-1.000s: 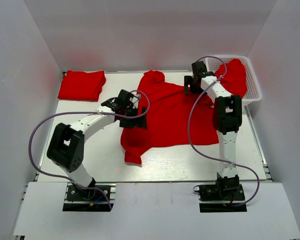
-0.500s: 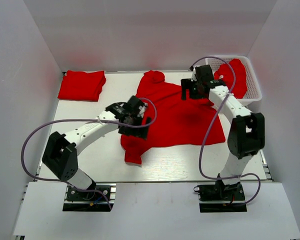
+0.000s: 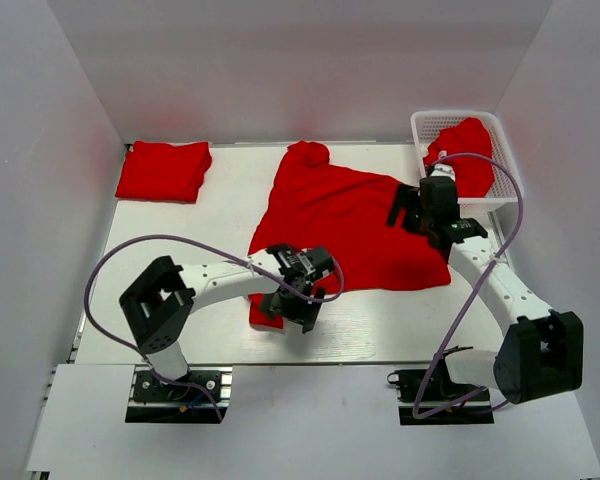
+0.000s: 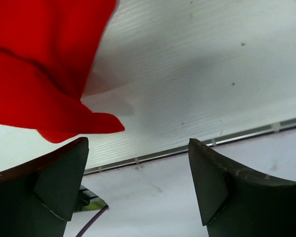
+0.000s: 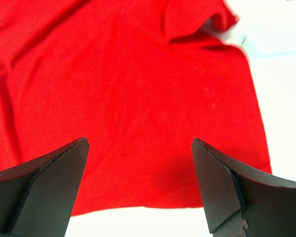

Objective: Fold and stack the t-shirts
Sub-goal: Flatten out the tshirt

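A big red t-shirt (image 3: 345, 215) lies spread flat in the middle of the table (image 3: 180, 330). The left gripper (image 3: 295, 310) sits at the shirt's 7 o'clock corner, right by the sleeve. The right gripper (image 3: 402, 213) is over the shirt's 3 o'clock side.

A folded t-shirt (image 3: 163, 170) lies at 10 o'clock. Another t-shirt (image 3: 470, 158) is bunched in the white basket (image 3: 504, 135) at 2 o'clock.

The wrist and top views show the fingers. The left gripper (image 4: 138, 190) is wide apart over bare table, with red cloth (image 4: 39, 74) at its 10 o'clock. The right gripper (image 5: 140, 190) is wide apart too, high above the red cloth (image 5: 128, 98), holding nothing.
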### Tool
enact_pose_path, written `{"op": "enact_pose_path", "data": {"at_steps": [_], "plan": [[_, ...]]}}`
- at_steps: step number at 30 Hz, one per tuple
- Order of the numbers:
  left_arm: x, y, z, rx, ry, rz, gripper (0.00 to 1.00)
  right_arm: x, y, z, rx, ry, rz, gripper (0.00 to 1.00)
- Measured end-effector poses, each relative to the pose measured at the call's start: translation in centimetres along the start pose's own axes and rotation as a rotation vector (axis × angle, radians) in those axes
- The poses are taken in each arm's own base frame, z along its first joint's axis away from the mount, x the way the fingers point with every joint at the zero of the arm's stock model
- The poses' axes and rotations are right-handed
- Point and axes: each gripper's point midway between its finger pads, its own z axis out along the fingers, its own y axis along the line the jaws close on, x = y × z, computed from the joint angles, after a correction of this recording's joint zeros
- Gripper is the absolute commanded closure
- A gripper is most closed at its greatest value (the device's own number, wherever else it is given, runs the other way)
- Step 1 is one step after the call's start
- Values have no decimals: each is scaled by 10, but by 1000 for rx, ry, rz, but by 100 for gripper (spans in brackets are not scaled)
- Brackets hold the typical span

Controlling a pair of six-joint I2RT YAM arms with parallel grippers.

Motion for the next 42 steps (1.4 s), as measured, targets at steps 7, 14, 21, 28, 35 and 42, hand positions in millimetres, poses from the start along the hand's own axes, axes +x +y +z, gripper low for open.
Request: {"op": "enact_pose_path", "data": {"at_steps": [7, 14, 21, 28, 35, 42], "plan": [[6, 7, 3, -113, 23, -63, 13, -15, -9, -6, 54, -69, 25, 10], [9, 15, 4, -170, 15, -131, 21, -17, -15, -6, 83, -80, 26, 10], [4, 18, 20, -189, -3, -153, 41, -18, -21, -11, 111, -88, 26, 10], [1, 29, 31, -263, -11, -150, 84, -24, -22, -19, 117, -112, 30, 10], [-5, 42, 26, -327, -35, -145, 100, -19, -30, -21, 155, -97, 20, 10], [-31, 52, -1, -344, -190, -161, 100, -8, -45, -24, 232, -59, 20, 10]]}}
